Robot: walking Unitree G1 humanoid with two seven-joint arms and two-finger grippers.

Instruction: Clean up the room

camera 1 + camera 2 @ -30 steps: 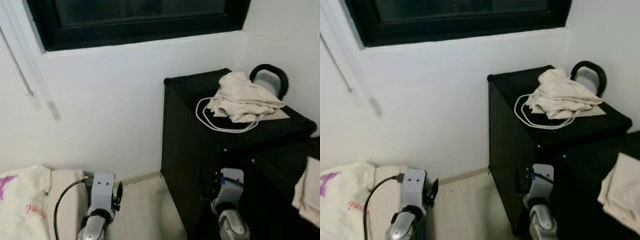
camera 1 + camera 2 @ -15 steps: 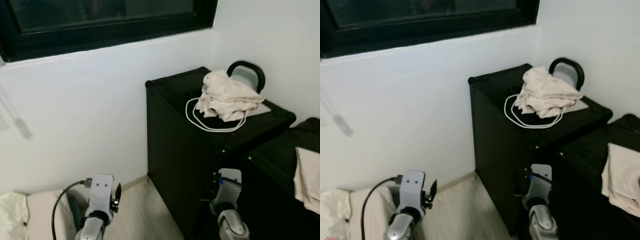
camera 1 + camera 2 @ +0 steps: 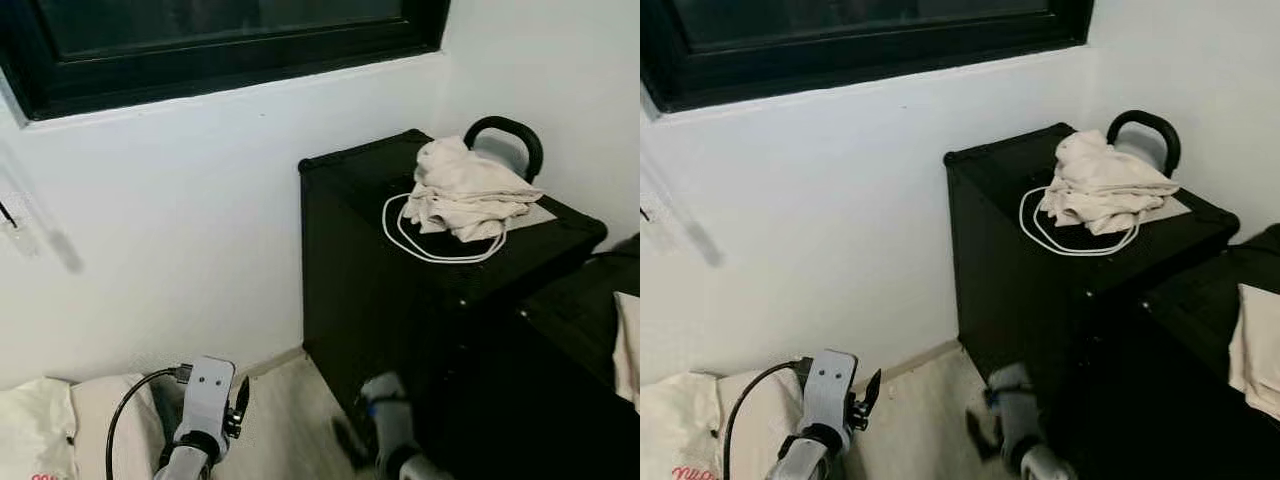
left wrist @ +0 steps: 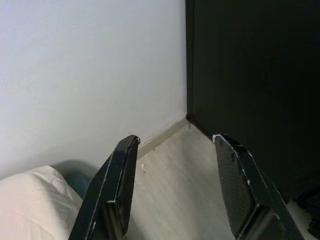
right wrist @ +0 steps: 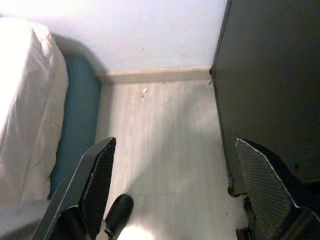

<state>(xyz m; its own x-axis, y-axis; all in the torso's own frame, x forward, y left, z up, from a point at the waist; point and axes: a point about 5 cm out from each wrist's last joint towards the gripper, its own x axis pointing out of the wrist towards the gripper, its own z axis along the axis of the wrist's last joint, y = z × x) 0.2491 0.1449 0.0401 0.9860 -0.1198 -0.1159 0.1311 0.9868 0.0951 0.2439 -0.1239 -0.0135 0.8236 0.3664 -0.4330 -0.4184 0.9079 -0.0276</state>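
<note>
A pile of cream cloth (image 3: 470, 190) lies on top of a tall black cabinet (image 3: 370, 290), over a looped white cable (image 3: 420, 247). A black arched handle (image 3: 505, 128) stands behind the pile. A second cream cloth (image 3: 1258, 345) rests on a lower black unit to the right. My left gripper (image 4: 175, 139) is open, high above the pale wood floor (image 4: 170, 165) near the wall corner. My right gripper (image 5: 176, 145) is open too, pointing down at the floor beside the cabinet's foot; its arm (image 3: 385, 430) is blurred.
White bedding (image 3: 40, 435) on a bed with a teal base (image 5: 77, 115) lies at the lower left. A white wall with a black-framed window (image 3: 200, 40) is ahead. A narrow strip of floor (image 3: 290, 400) runs between the bed and the cabinet.
The camera has swung slightly, so the cabinet sits a little further right in the picture. My right arm has moved left, away from the cabinet's front, and is now blurred.
</note>
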